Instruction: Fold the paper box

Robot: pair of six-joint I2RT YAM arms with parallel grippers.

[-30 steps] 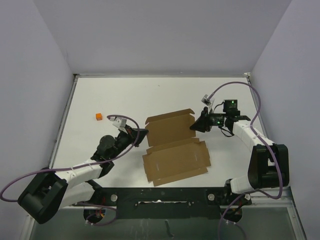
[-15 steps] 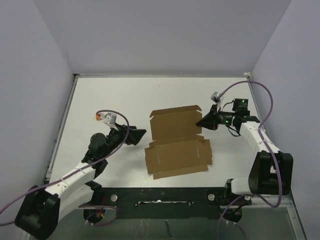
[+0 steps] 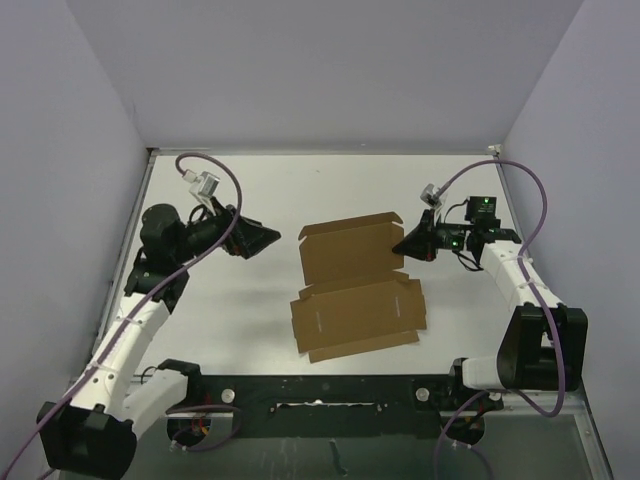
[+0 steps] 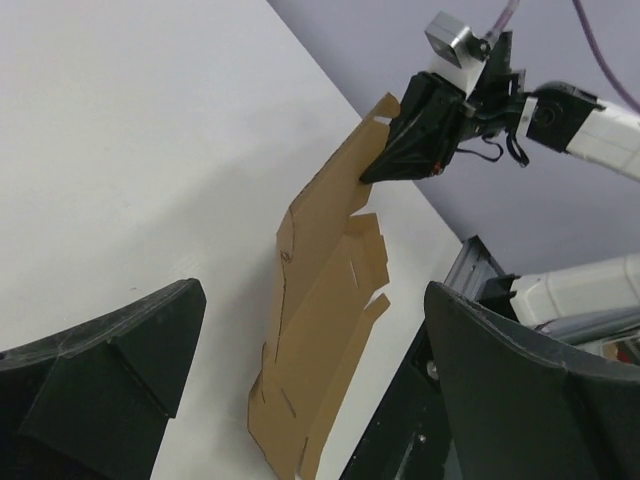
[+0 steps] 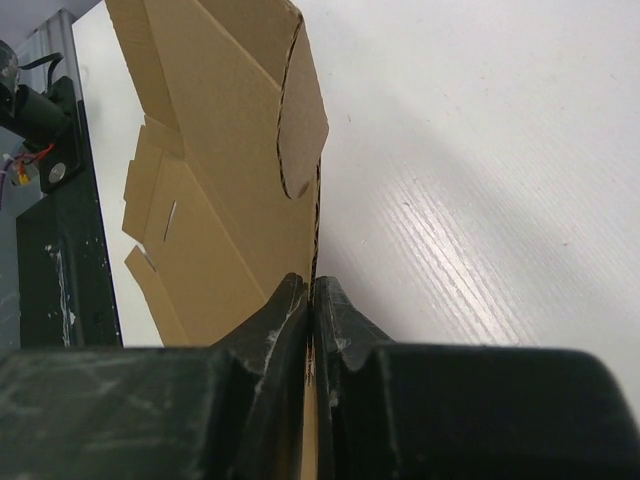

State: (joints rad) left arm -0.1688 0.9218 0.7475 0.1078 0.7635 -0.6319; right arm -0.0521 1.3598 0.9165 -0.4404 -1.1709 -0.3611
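The paper box [image 3: 352, 290] is a flat brown die-cut sheet with flaps and slits in the middle of the white table. Its near half lies flat and its far half is raised at the right edge. My right gripper [image 3: 401, 247] is shut on that right edge; in the right wrist view its fingers [image 5: 345, 330] pinch the thin cardboard [image 5: 220, 150] between them [image 5: 312, 285]. My left gripper [image 3: 268, 240] hangs wide open above the table, left of the sheet and apart from it. In the left wrist view, the sheet [image 4: 320, 300] shows beyond the spread jaws [image 4: 315, 295], with the right gripper [image 4: 378, 172] on its far end.
A black metal rail [image 3: 330, 390] runs along the near table edge, close to the sheet's front flaps. Grey walls close in the table on the left, back and right. Purple cables [image 3: 225, 185] loop off both wrists. The right arm's base [image 3: 430, 393] stands at the near right.
My left gripper opened, let go of the sheet's left edge and drew back up and to the left. My right gripper closed on the right edge and shifted the sheet slightly right.
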